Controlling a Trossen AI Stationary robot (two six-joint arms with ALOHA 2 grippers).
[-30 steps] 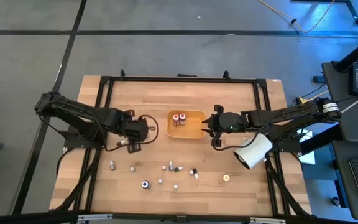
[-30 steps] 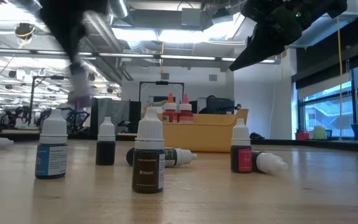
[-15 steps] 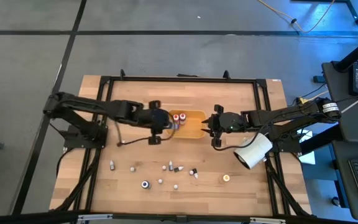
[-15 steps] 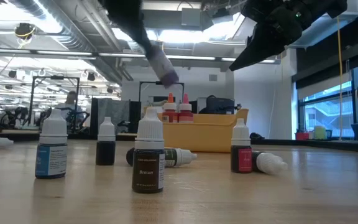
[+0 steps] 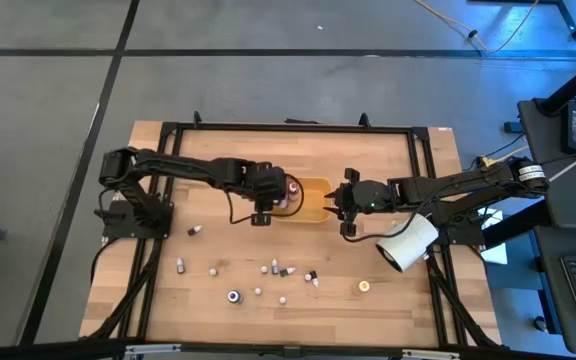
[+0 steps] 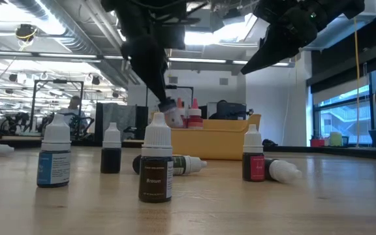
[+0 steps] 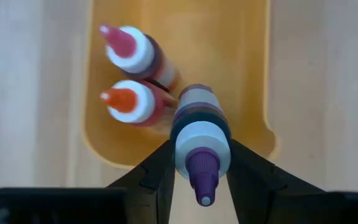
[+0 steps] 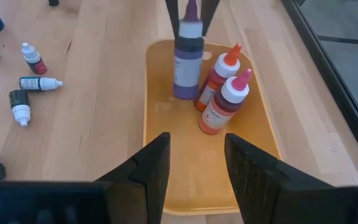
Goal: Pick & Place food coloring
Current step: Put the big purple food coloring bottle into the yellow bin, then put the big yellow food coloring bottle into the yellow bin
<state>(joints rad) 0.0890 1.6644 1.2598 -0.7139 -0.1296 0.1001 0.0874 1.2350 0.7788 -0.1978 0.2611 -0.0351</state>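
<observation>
My left gripper (image 5: 271, 196) is shut on a purple food coloring bottle (image 8: 187, 62) over the left end of the orange tray (image 5: 316, 208). Two more food coloring bottles stand upright in that end of the tray: an orange-capped one (image 8: 219, 74) and a red-capped one (image 8: 227, 102). My right gripper (image 8: 194, 180) hovers open over the tray's right end with nothing between its fingers. Several tiny bottles (image 5: 275, 268) stand or lie on the wood nearer the front edge. My left gripper pinches the purple bottle at the white collar of its cap (image 7: 202, 146) between its two fingers (image 7: 157, 171). The fingers come steeply from above. The bottle hangs below them, cap up and slightly tilted, its base low over the tray floor; I cannot tell whether it touches.
A big white cylinder (image 5: 406, 242) lies at the right, beside my right arm. Loose bottles spread across the front half of the table, among them a blue one (image 6: 54, 160) and a brown one (image 6: 156, 168). A black frame (image 5: 168, 150) runs along the table's edges.
My left gripper has carried the purple bottle from the table's left part toward the right, over the tray's left end, sinking and rolling its wrist on the way. The bottle has stayed in the fingers and now hangs lower, beside the two tray bottles.
</observation>
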